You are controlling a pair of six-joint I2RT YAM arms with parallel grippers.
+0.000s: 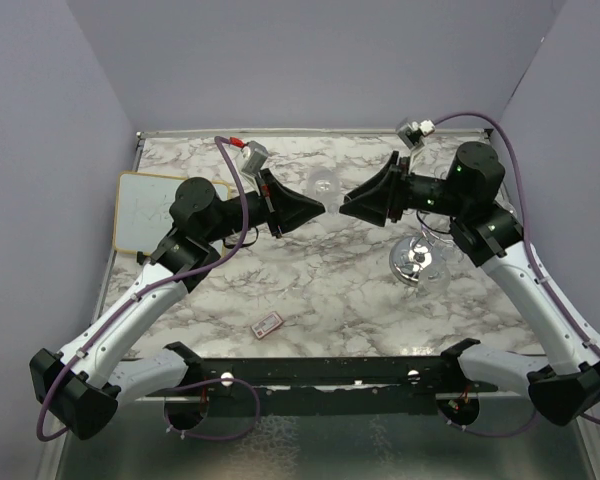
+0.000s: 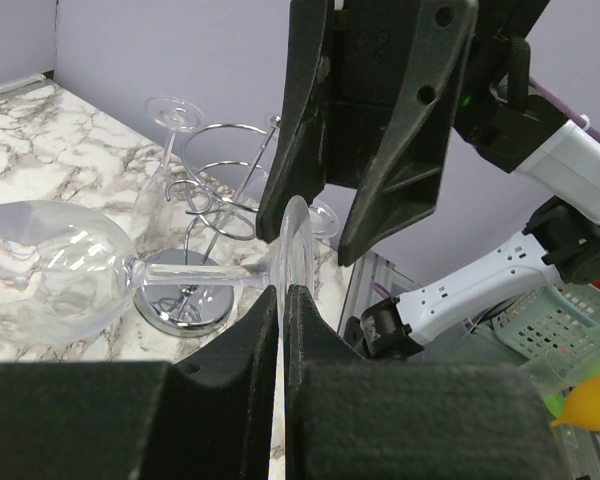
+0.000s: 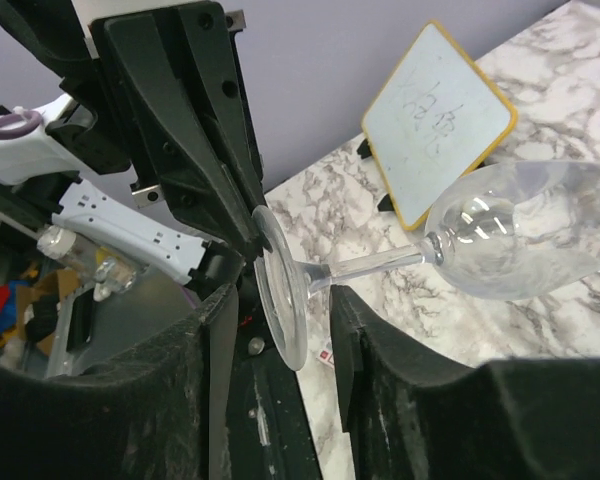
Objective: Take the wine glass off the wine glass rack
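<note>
A clear wine glass [image 1: 323,185] lies sideways in the air between the two arms, away from the rack. My left gripper [image 2: 282,288] is shut on the rim of its round foot [image 2: 294,245], and the stem [image 2: 195,272] and bowl [image 2: 50,270] point to the back. My right gripper [image 3: 282,295] is open, with the foot [image 3: 280,285] between its fingers and a gap on each side. In the top view the left gripper [image 1: 323,208] and the right gripper [image 1: 344,207] meet tip to tip. The chrome wine glass rack [image 1: 414,262] stands on the table under the right arm.
The rack's disc base [image 2: 185,303] and wire loops [image 2: 220,190] show behind the held glass, with another glass hanging upside down on it, foot up [image 2: 175,112]. A framed whiteboard [image 1: 145,210] lies at the table's left edge. A small card [image 1: 268,323] lies near the front.
</note>
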